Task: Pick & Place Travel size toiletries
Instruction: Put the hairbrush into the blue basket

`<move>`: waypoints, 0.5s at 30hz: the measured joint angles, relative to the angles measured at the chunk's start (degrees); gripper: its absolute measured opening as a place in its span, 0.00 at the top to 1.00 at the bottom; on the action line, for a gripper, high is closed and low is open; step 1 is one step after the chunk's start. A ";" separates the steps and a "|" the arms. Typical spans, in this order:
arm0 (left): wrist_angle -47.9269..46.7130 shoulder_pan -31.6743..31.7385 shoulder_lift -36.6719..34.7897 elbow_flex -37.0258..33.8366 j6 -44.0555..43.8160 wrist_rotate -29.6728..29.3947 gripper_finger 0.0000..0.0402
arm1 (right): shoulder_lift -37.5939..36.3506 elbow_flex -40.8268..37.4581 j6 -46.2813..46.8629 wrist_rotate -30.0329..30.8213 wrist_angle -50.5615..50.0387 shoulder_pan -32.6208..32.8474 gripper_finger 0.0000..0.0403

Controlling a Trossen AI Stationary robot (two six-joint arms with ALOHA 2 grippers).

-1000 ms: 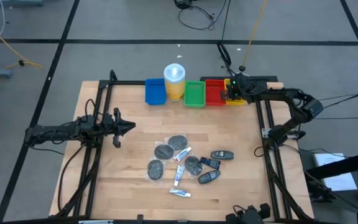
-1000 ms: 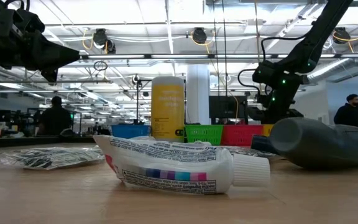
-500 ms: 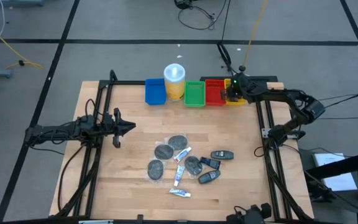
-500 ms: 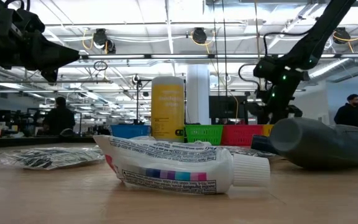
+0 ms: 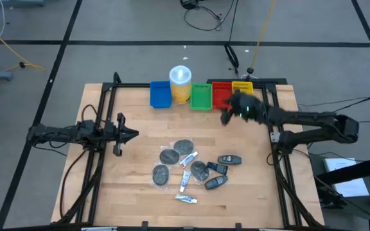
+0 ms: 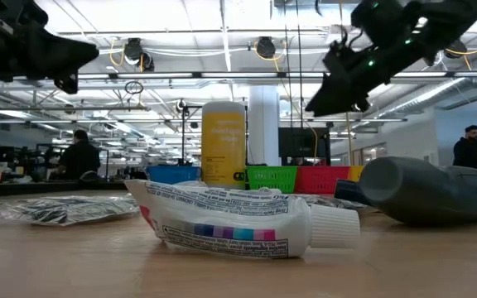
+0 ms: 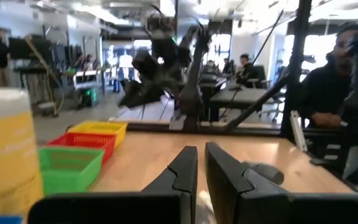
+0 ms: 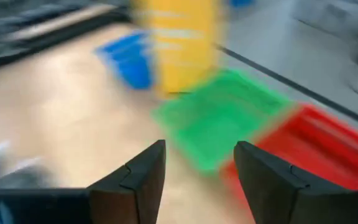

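High view, clock directions read on the table as pictured. The right gripper point(image 5: 226, 117) hangs above the wood just in front of the red bin point(image 5: 221, 94) and green bin point(image 5: 202, 95), its fingers point(image 8: 143, 171) spread apart and holding nothing. The toiletries point(image 5: 191, 165) lie in a loose cluster near the table's middle, toward 7 o'clock from this gripper and well apart from it. Nearest to it are the dark containers point(image 5: 229, 159) at the cluster's 3 o'clock edge (one lies with its long axis roughly 3 to 9 o'clock); the wrapped grey discs point(image 5: 169, 156) and thin tubes point(image 5: 186, 181) lie farther on. The left gripper point(image 5: 131, 134) waits at the table's 9 o'clock side, fingers point(image 7: 182, 172) nearly closed on nothing, with the discs toward its 4 o'clock. By judgement, the right arm is better placed for a container, the left for a disc.
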 joint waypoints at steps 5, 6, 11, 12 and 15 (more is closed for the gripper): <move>8.44 -4.52 7.45 -0.28 0.49 -6.14 0.92 | 1.52 -7.46 -2.28 0.00 15.62 13.78 0.59; 10.62 -5.14 9.65 -0.28 0.16 -6.38 0.92 | 2.09 -8.88 -2.35 0.02 17.91 15.89 0.59; 21.18 -7.39 22.77 0.22 0.12 -8.26 0.92 | 7.03 -14.70 -3.15 0.16 30.45 24.00 0.60; 22.41 -7.62 25.51 0.70 0.10 -9.50 0.92 | 8.37 -15.49 -3.53 0.26 32.82 25.08 0.60; 24.20 -7.72 34.29 4.23 -0.32 -12.50 0.92 | 12.79 -17.09 -5.33 0.44 39.22 27.23 0.60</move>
